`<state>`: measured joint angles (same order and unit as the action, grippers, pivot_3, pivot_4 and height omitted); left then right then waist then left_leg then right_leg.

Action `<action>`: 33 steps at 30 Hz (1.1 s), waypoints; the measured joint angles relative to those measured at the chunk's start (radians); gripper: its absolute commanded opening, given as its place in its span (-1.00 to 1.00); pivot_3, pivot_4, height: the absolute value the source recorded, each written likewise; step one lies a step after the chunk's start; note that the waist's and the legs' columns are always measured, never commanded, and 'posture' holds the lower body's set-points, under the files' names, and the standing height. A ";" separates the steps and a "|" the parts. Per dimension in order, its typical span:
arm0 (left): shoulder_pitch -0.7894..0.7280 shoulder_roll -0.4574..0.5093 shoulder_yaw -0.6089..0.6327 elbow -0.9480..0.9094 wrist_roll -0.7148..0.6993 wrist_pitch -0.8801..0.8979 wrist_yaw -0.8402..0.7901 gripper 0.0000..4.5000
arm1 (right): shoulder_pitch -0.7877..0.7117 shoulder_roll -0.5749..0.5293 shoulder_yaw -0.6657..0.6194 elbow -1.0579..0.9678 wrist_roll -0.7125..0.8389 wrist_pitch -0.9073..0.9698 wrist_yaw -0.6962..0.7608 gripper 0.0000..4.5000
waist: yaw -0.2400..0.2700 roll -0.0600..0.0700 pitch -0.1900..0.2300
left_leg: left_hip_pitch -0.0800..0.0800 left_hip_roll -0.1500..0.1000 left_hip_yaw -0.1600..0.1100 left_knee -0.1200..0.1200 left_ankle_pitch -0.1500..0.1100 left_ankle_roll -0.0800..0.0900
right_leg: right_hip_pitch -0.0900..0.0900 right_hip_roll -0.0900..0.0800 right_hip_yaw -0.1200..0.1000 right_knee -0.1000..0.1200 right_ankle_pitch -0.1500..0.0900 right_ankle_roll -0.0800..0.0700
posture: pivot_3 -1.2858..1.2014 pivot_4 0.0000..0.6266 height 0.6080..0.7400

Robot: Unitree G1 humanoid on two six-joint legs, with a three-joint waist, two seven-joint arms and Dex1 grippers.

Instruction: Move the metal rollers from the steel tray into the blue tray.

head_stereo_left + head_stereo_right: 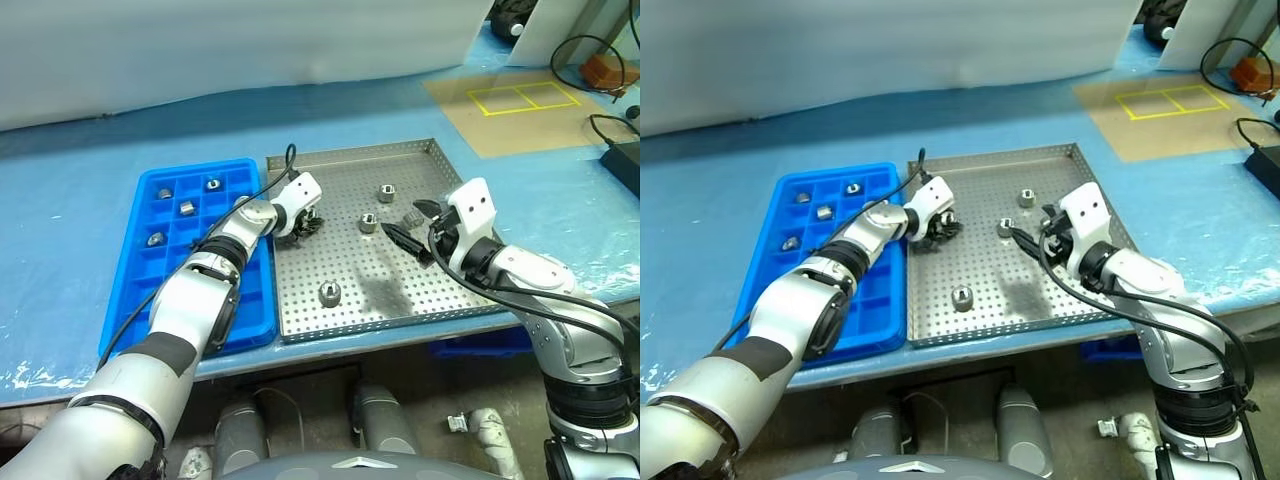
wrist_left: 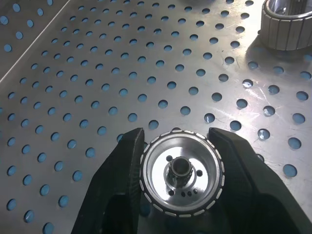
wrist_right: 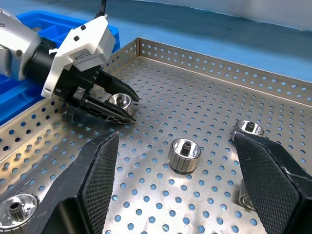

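Left gripper clamped a metal roller near the steel tray's 9 o'clock rim, beside the blue tray; right gripper hung wide open, empty, over open tray floor.

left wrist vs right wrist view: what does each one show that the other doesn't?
Left wrist view: the ribbed rim and centre hub of the silvery metal roller in close-up, with a black finger pressed against each side.

Right wrist view: the left gripper seen from the side, the open right gripper, a corner of the bright blue plastic tray, and four loose rollers, one between the right gripper's fingers.

Both: the perforated silver steel tray and the gripped roller resting on its floor.
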<state>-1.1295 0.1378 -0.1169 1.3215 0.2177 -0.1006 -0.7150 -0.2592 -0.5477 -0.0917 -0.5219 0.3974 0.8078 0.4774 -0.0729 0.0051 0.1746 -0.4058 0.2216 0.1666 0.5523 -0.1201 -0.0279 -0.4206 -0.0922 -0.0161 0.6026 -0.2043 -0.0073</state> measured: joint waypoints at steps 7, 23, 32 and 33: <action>0.014 0.014 0.018 -0.008 -0.021 -0.052 -0.039 -0.22 | -0.025 -0.001 0.031 0.038 -0.001 -0.012 0.041 0.72 | -0.001 0.000 0.000 | -0.001 0.001 0.000 -0.001 0.000 0.000 | -0.002 0.000 0.000 0.000 0.000 0.000 | -0.39 -0.52 1.00; 0.511 0.245 0.173 -0.909 -0.442 0.178 -0.461 -0.22 | -0.243 0.037 0.183 0.295 -0.014 -0.140 0.214 0.72 | 0.044 -0.003 0.002 | -0.007 0.007 0.006 -0.010 0.001 -0.004 | -0.017 0.002 0.003 0.004 0.005 -0.009 | -0.09 -0.52 1.00; 0.825 0.435 0.364 -1.414 -0.574 0.433 -0.272 -0.22 | -0.479 0.153 0.333 0.600 -0.056 -0.311 0.458 0.72 | 0.130 -0.004 0.004 | -0.007 0.012 0.007 -0.011 0.005 -0.011 | -0.016 0.003 -0.003 0.006 0.006 -0.011 | 0.13 -0.52 1.00; 0.846 0.446 0.383 -1.443 -0.586 0.451 -0.255 -0.22 | -0.494 0.166 0.344 0.629 -0.063 -0.328 0.481 0.72 | 0.141 -0.004 0.004 | -0.007 0.013 0.007 -0.011 0.005 -0.011 | -0.016 0.003 -0.003 0.006 0.006 -0.011 | 0.14 -0.52 1.00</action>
<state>-0.2837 0.5835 0.2656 -0.1214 -0.3682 0.3504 -0.9700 -0.7530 -0.3814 0.2524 0.1071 0.3348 0.4797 0.9584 0.0684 0.0008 0.1786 -0.4124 0.2345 0.1734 0.5414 -0.1152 -0.0389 -0.4367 -0.0888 -0.0194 0.6084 -0.1982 -0.0183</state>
